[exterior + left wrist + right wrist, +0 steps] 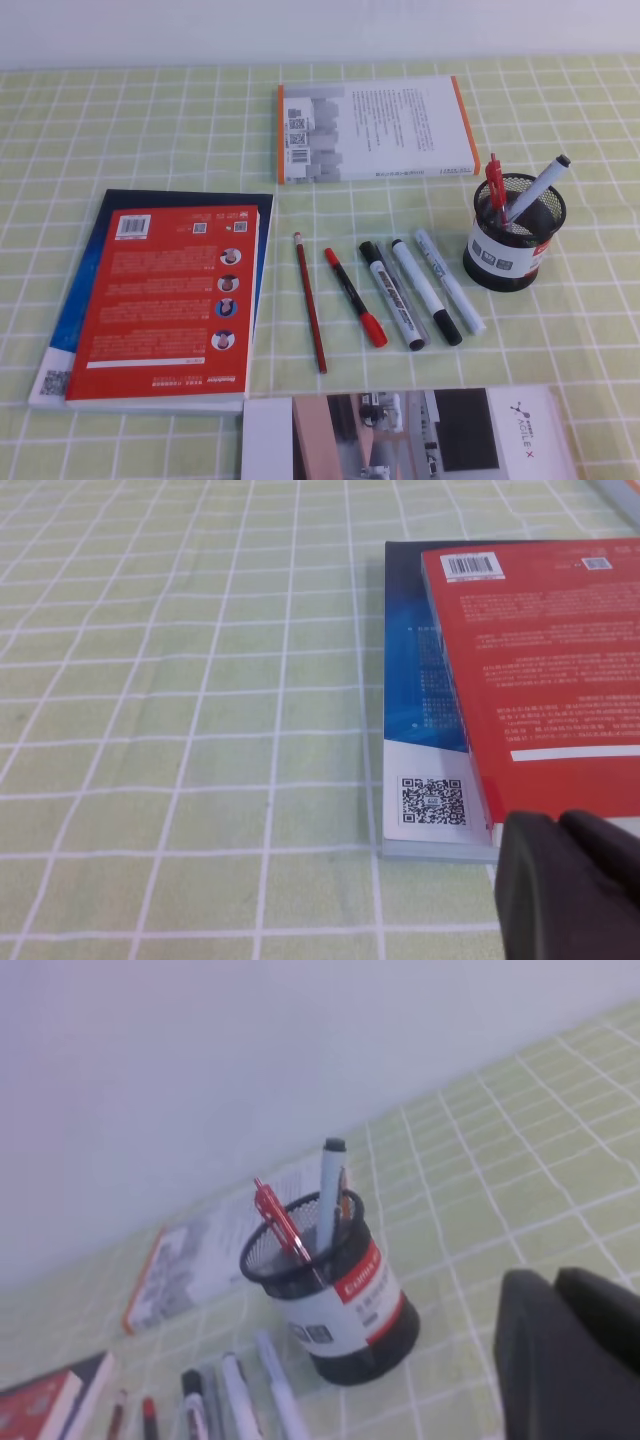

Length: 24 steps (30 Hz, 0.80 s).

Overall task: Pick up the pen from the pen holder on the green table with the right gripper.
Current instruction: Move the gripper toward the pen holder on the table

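Observation:
The pen holder (513,245) is a black mesh cup with a white label, standing at the right of the green table (150,120). In it the pen (535,187) leans to the right with its dark cap up, beside a red drawing compass (495,180). Neither arm shows in the exterior high view. In the right wrist view the pen holder (335,1295) stands left of and beyond my right gripper (555,1280), whose dark fingers are pressed together with nothing in them. The pen (331,1185) sticks up from the cup. My left gripper (560,825) is shut at the near corner of a red book (540,670).
Two stacked books (165,300) lie at the left, and a white book with an orange spine (375,130) lies at the back. A pencil (310,300), a red pen (355,298) and three markers (425,290) lie in a row left of the cup. A booklet (410,435) lies at the front edge.

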Each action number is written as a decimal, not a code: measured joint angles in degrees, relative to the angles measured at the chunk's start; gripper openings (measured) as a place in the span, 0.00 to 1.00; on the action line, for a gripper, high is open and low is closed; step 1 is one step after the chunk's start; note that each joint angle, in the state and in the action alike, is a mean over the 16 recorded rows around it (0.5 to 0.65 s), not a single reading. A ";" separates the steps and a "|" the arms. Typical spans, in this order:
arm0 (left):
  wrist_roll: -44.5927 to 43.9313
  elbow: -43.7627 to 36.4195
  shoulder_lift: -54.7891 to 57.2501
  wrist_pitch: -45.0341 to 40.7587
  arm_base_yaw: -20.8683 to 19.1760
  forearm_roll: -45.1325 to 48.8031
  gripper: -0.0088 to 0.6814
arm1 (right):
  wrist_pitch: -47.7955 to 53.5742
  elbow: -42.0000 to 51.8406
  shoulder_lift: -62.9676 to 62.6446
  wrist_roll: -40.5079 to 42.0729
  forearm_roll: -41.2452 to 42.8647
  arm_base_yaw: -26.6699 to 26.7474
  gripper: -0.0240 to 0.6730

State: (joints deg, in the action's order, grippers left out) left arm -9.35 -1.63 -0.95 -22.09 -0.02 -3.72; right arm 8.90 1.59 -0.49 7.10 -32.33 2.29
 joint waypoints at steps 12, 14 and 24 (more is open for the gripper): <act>0.00 0.00 0.00 0.00 0.00 0.00 0.01 | -2.54 -0.08 0.01 0.00 -12.71 0.00 0.02; 0.00 0.00 0.00 0.00 0.00 0.00 0.01 | -1.39 -0.44 0.13 0.00 -13.36 0.00 0.02; 0.00 0.00 0.00 0.00 0.00 0.00 0.01 | 10.66 -7.45 6.56 1.16 -13.07 0.00 0.02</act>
State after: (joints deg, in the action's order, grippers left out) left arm -9.35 -1.63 -0.95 -22.09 -0.02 -3.72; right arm 19.56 -5.86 6.07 8.26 -45.40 2.29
